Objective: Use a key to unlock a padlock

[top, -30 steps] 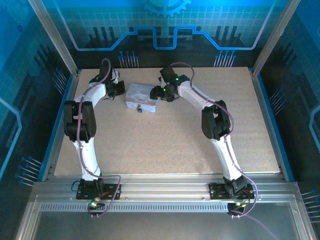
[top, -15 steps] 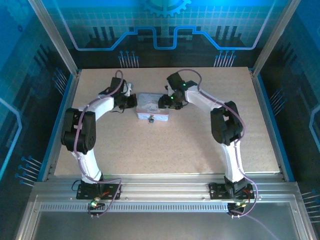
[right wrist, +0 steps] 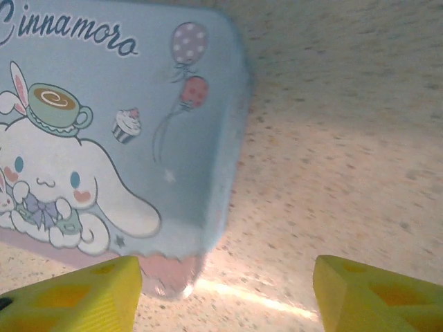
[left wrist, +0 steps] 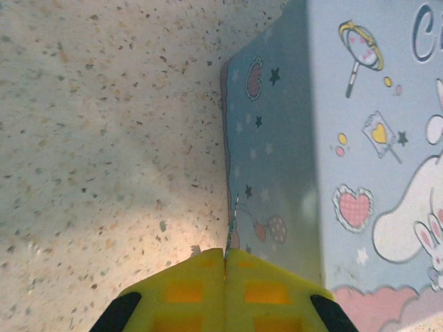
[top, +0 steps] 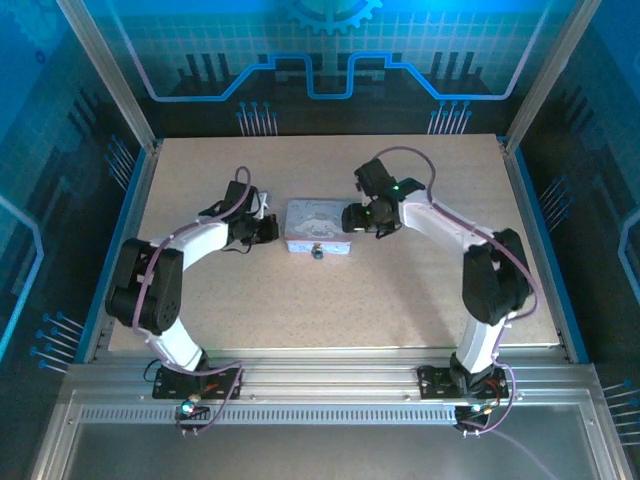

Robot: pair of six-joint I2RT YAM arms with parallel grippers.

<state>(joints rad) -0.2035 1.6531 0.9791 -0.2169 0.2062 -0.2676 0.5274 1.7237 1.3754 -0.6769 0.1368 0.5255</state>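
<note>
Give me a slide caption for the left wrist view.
Yellow jaws shut on a thin key beside the cartoon tin on the speckled table.

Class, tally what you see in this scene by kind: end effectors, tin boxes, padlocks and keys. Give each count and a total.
end effectors: 2 (left end effector, right end effector)
tin box: 1
padlock: 1
key: 1, pinched in the left end effector
total: 5

Robot lab cell: aluminium frame (top: 320, 390), blue panels (top: 450, 50).
</note>
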